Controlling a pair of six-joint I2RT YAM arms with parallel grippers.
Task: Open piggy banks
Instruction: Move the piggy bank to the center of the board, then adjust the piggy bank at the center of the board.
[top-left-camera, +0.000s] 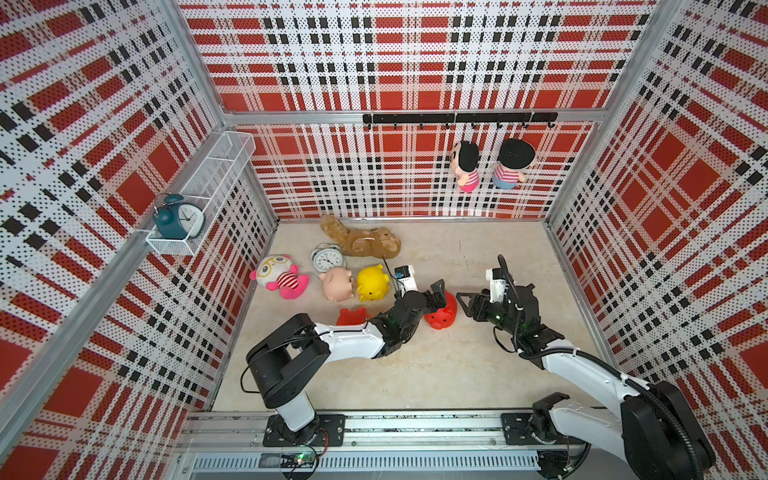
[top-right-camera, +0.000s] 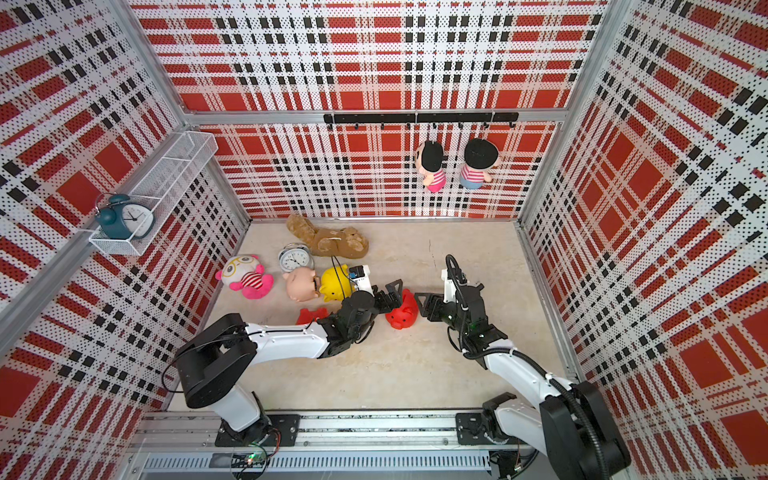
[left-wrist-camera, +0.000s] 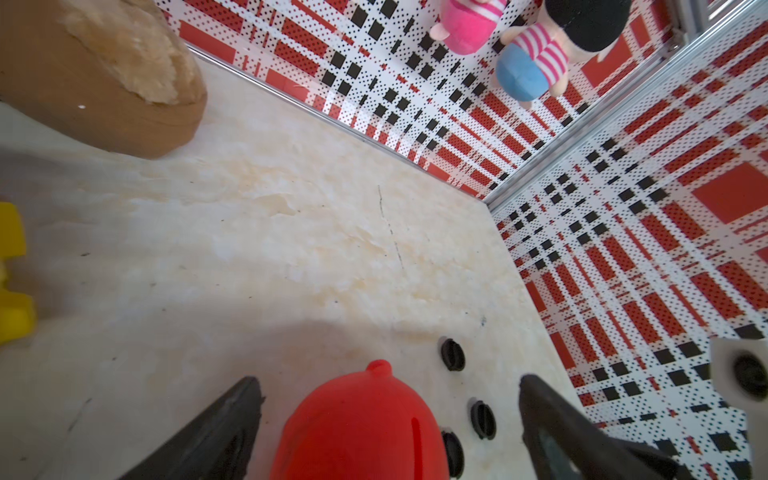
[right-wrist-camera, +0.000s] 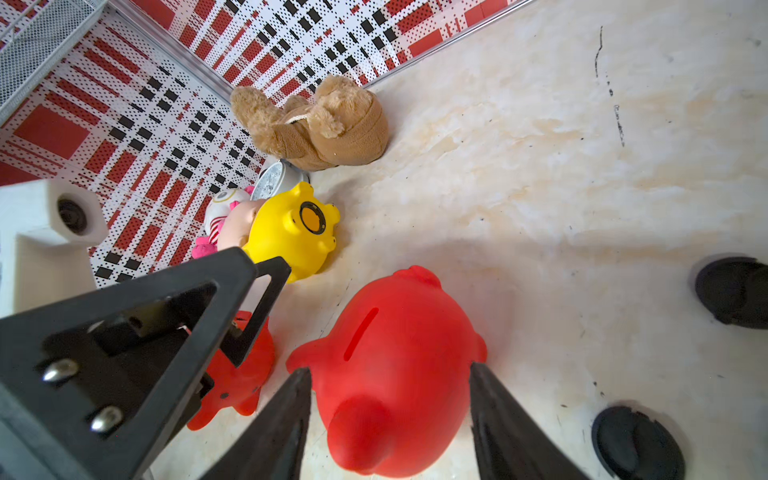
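Note:
A red piggy bank (top-left-camera: 444, 318) (top-right-camera: 402, 318) stands upright on the floor, coin slot up, with both grippers at it from opposite ends. My left gripper (top-left-camera: 435, 293) (left-wrist-camera: 388, 384) is open wide around its tail end (left-wrist-camera: 357, 428), not touching. My right gripper (right-wrist-camera: 390, 368) (top-left-camera: 463, 304) straddles its snout end (right-wrist-camera: 395, 374), open, tips close to the sides. A second red piggy bank (top-left-camera: 351, 316) (right-wrist-camera: 237, 374) lies behind the left arm. The yellow piggy bank (top-left-camera: 373, 283) (right-wrist-camera: 291, 237) lies on its side with its belly hole uncovered. The pink piggy bank (top-left-camera: 336, 284) lies beside it.
Three black plugs (left-wrist-camera: 452, 354) (left-wrist-camera: 483, 419) (left-wrist-camera: 453, 453) lie on the floor beside the red pig. A brown plush (top-left-camera: 361, 241), a silver alarm clock (top-left-camera: 328, 259) and a pink-and-white doll (top-left-camera: 280, 278) crowd the back left. Two dolls (top-left-camera: 467, 166) hang on the back wall.

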